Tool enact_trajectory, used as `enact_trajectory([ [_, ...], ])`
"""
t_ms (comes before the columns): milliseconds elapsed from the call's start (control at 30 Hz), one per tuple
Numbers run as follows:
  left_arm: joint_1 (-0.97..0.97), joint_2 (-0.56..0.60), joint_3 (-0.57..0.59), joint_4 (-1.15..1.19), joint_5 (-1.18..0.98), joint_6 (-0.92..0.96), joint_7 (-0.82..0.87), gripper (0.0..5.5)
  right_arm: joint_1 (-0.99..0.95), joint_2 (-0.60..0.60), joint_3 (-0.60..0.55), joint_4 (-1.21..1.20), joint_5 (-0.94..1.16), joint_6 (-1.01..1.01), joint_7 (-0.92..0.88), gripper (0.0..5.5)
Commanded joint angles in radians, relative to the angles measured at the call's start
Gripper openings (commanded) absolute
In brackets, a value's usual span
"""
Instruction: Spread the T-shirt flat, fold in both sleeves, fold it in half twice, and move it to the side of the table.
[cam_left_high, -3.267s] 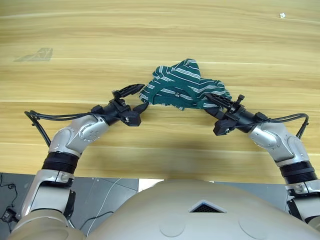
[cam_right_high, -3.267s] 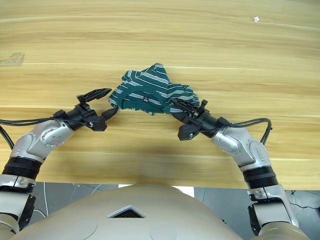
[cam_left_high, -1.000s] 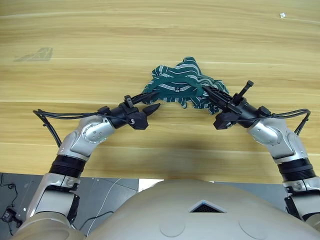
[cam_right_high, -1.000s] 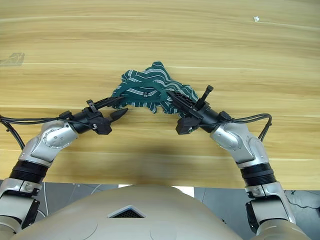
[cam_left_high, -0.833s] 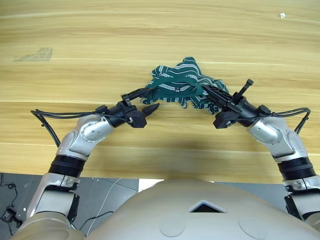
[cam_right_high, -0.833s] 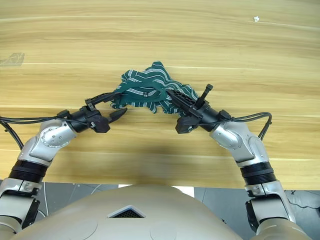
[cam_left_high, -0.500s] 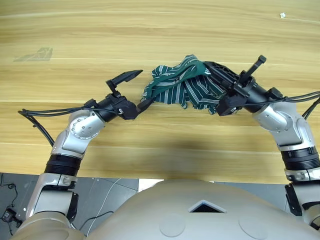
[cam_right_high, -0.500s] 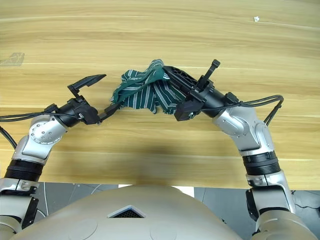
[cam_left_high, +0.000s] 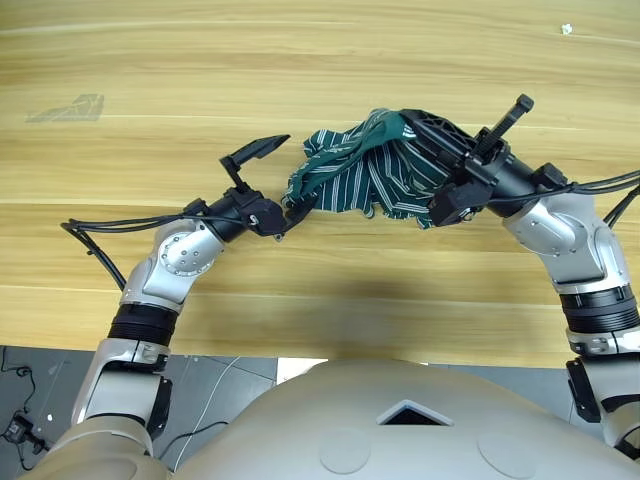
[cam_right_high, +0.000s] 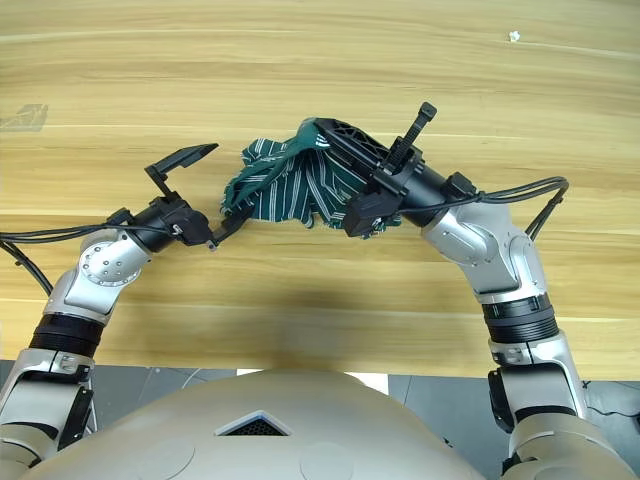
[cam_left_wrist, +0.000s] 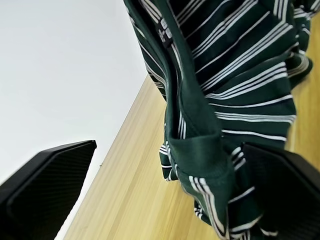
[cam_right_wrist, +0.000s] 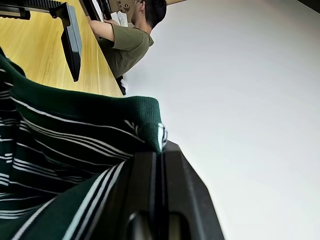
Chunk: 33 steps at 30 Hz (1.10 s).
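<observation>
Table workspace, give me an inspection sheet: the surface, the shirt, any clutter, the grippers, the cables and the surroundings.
Surface: pale wooden table, no spill seen.
Job's things: green striped shirt crumpled in a heap mid-table, not spread; one edge held up off the wood.
Clutter: small white scrap at the far right; grey mark at the far left.
Grippers: right gripper shut on the shirt's raised edge; left gripper open, one finger against the heap's left edge.
Cables: black cables loop off both forearms, apart from the shirt.
Surroundings: grey floor below the table's near edge.
</observation>
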Motion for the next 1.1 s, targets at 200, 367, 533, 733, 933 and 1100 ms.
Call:
enact_trajectory([
  [200,-0.012,0.001,0.002,0.005,0.007,-0.005,0.002,5.36,0.011,0.001,0.006,-0.001,-0.004,0.004,0.007,0.00],
  [367,0.005,0.006,0.000,0.018,-0.007,0.001,-0.010,5.36,0.013,0.001,0.004,-0.002,-0.005,0.006,0.005,0.00],
  [533,0.003,0.005,-0.001,0.019,0.024,0.003,0.002,4.52,0.014,0.002,0.006,-0.003,-0.003,0.008,0.006,0.00],
  [733,-0.002,0.001,0.004,0.017,0.020,0.002,0.010,3.56,0.011,0.006,0.010,0.007,-0.006,0.007,0.004,0.00],
  [933,0.005,0.004,0.004,0.017,0.025,-0.001,0.018,2.64,0.014,0.008,0.013,0.009,-0.009,0.006,0.000,0.00],
  [1100,0.006,0.005,0.000,0.017,0.039,-0.004,0.024,1.82,0.016,0.007,0.012,0.011,-0.013,0.007,-0.002,0.00],
])
